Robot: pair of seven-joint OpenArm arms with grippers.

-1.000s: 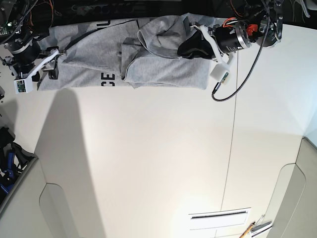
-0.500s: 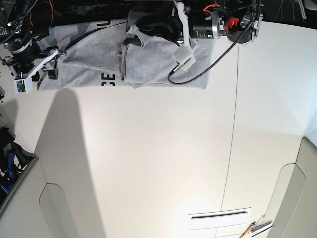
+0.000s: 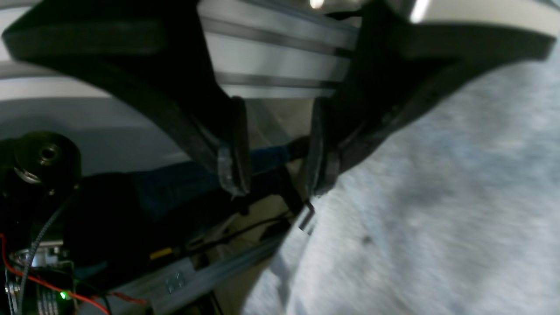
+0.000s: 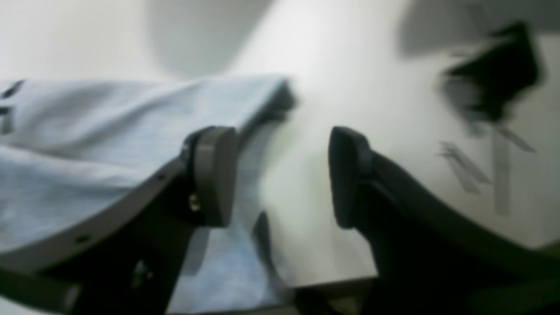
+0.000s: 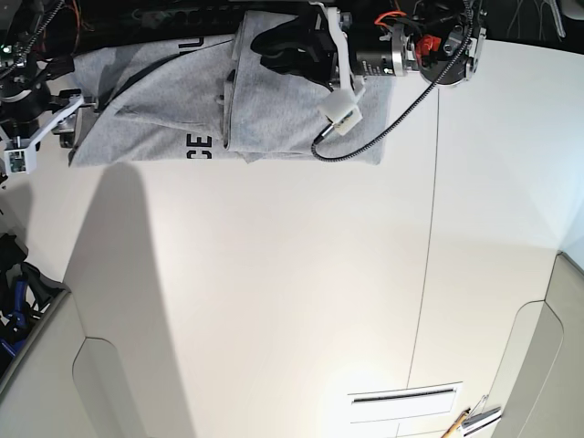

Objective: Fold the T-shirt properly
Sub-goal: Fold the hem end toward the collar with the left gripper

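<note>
The T-shirt point(image 5: 173, 100) lies along the table's far edge, light grey, with black letters showing near its front hem. One plain side panel point(image 5: 283, 119) is folded over its middle. My left gripper point(image 5: 271, 46) hovers over that fold near the far edge; in the left wrist view it point(image 3: 278, 175) is open with nothing between the fingers point(image 3: 232, 170), and the grey cloth point(image 3: 415, 210) lies just beside them. My right gripper point(image 5: 68, 123) sits at the shirt's left end. It point(image 4: 280, 175) is open, empty, with the shirt's edge point(image 4: 109, 131) beside one pad point(image 4: 214, 175).
The left arm's black cable point(image 5: 365, 137) loops over the shirt's right part. A grey bin point(image 5: 23, 319) with blue items stands at the left front. A seam point(image 5: 429, 228) runs across the white table. A slotted plate point(image 5: 401, 400) and small tools point(image 5: 470, 420) lie near the front edge.
My left gripper carried the shirt's right side leftward over the middle, then opened and let it go; the fold now lies flatter. My right gripper shifted a little left, off the shirt's end.
</note>
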